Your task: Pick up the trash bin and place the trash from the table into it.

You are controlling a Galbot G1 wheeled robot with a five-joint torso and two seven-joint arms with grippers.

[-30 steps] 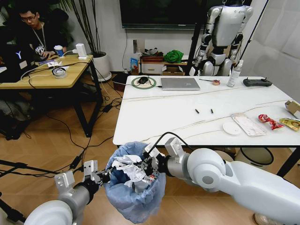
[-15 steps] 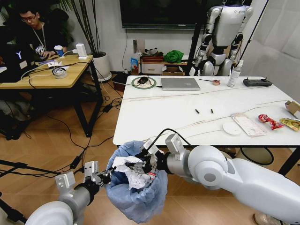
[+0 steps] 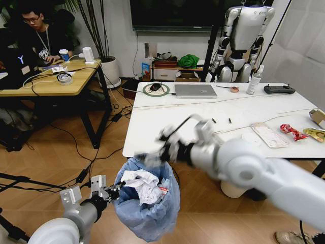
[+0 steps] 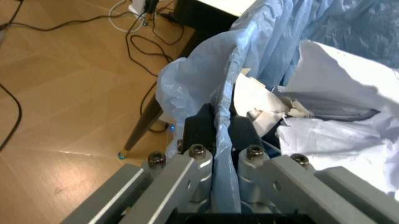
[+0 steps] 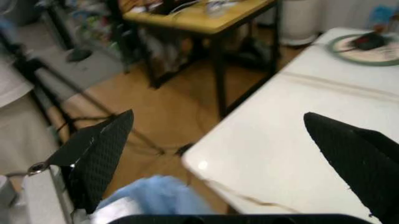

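The trash bin [image 3: 146, 203] hangs in front of the near edge of the table [image 3: 172, 127], lower than the table top, above the wooden floor [image 3: 61, 152]. The left gripper [image 3: 114, 191] is at the left side of the bin and its fingers are closed on the rim with the light-blue bag; in the left wrist view the bag [image 4: 215, 93] runs down between the two black pads [image 4: 199, 128] and they press it from both sides. Inside the bin lie crumpled white tissues [image 3: 142, 184], and a small red piece [image 3: 162, 189] is just beside them near the right part of the rim. The right gripper [image 3: 152, 155] is above the bin, a little higher than its rim and close to the table edge, not touching the bin; its picture is blurred in the head view. In the right wrist view its two black fingers [image 5: 100, 149] stand wide apart and nothing is between them, with the table corner and the bag's blue edge under them. More trash remains on the right part of the table: a white lid [image 3: 250, 138], touching it a clear plastic package [image 3: 269, 134], then a red wrapper [image 3: 292, 131] and a yellow wrapper [image 3: 316, 134], well apart from both grippers. A grey laptop [image 3: 195, 90] lies at the far side of the table.
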